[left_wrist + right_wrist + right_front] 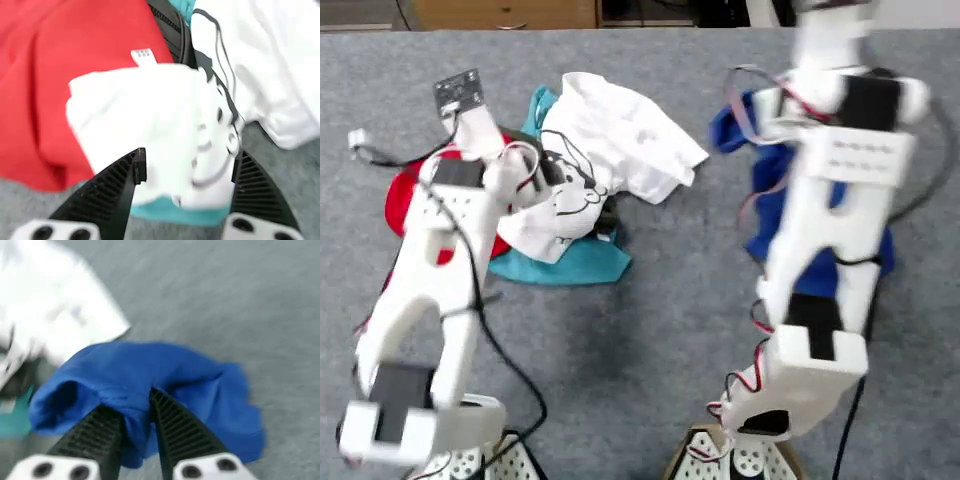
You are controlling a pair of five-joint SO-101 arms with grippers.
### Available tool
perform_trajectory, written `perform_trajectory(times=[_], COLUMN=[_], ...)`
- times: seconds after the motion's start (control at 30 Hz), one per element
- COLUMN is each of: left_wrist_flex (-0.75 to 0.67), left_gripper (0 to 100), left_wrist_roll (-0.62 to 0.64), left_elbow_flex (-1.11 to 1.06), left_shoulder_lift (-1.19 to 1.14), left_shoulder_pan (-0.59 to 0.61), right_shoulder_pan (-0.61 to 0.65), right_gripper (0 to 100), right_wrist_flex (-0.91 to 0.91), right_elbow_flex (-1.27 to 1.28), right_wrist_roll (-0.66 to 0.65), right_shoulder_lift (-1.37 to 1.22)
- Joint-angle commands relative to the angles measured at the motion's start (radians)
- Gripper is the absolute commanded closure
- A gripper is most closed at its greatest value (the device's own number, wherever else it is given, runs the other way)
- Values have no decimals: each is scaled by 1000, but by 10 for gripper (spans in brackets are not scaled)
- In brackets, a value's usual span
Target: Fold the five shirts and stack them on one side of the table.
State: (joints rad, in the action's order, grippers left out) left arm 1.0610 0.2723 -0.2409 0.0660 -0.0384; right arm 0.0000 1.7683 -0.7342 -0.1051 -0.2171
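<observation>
Seemingly a robotics lab: two arms [430, 270] [830, 220] fixed at a grey cloth-covered table [650, 330], wooden cabinet [500, 12] behind.

- The left arm [430, 270] has white plastic shells, with black motor blocks at its joints.
- The right arm [830, 230] has the same white shells and black blocks, and one link carries a panel of small round holes.
- A black cable [490, 340] trails along the left arm to its base at the desk's [650, 340] near edge.
- Red and black wires [745, 385] loop beside the right arm's base.
- A small dark circuit board [458, 92] sits at the left arm's tip.
- The left end effector [189, 162] has black ribbed fingers [112, 192] on white mounts with dark round screw holes.
- The right end effector [132, 405] is built alike.
</observation>
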Motion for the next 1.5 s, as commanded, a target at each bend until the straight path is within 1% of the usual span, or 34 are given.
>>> perform_trajectory(times=[0.0,0.1,0.23,0.33,0.4,0.43,0.47,0.5,0.6,0.8,0.87,1.07,1.17,1.27,1.37,1.47], left_wrist_flex=[-20,-12,9,84,149,183,230,278,405,654,698,698,698,698,704,704], left_gripper=[715,722,795,867,972,991,968,981,981,982,982,982,982,982,982,945], left_wrist_roll=[18,20,20,21,9,-2,-17,-29,-61,-176,-212,-236,-236,-236,-235,-229], left_elbow_flex=[222,416,661,853,994,1060,1123,1186,1355,1711,1800,1912,1915,1913,1904,1847], left_shoulder_lift=[-243,-467,-733,-888,-972,-1009,-1043,-1072,-1139,-1188,-1194,-1176,-1168,-1158,-1152,-1044], left_shoulder_pan=[-11,-11,14,54,74,91,104,124,221,499,586,839,916,928,913,876], right_shoulder_pan=[76,94,119,114,110,110,110,110,110,113,116,117,117,117,117,117], right_gripper=[997,997,997,997,997,997,997,997,997,997,997,997,997,997,997,997], right_wrist_flex=[-34,-110,-155,-158,-158,-155,-153,-152,-150,-149,-149,-155,-157,-155,-157,-157], right_elbow_flex=[108,180,232,242,242,239,239,239,240,242,242,242,242,242,242,243], right_wrist_roll=[-26,-20,-20,-20,-20,-20,-20,-18,-18,-18,-18,-18,-18,-18,-18,-18], right_shoulder_lift=[53,53,59,59,59,59,59,59,59,59,59,53,53,51,51,51])
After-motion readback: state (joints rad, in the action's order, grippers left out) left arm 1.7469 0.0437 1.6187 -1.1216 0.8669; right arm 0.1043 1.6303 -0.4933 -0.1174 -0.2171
